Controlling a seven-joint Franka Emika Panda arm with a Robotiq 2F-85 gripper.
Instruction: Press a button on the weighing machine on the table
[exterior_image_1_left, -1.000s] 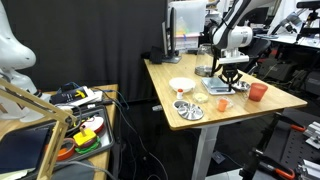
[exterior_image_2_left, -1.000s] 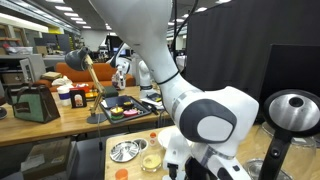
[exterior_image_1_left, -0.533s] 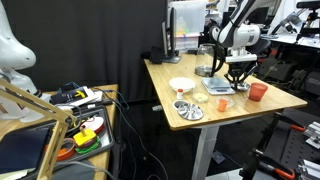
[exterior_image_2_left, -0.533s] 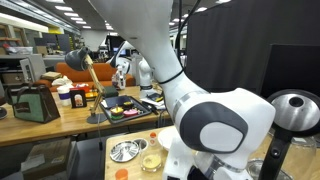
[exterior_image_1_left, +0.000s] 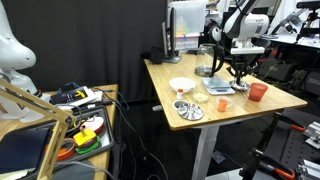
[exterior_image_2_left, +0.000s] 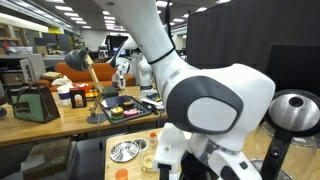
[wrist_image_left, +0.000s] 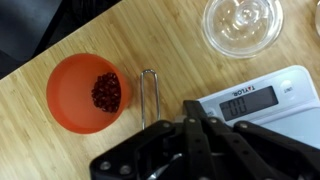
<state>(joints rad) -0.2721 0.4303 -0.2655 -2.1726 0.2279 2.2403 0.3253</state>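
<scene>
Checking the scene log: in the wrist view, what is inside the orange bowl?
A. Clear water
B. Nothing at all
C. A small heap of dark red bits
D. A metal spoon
C: the orange bowl holds a small heap of dark red bits lying toward its right side, with no spoon or liquid in it.
</scene>
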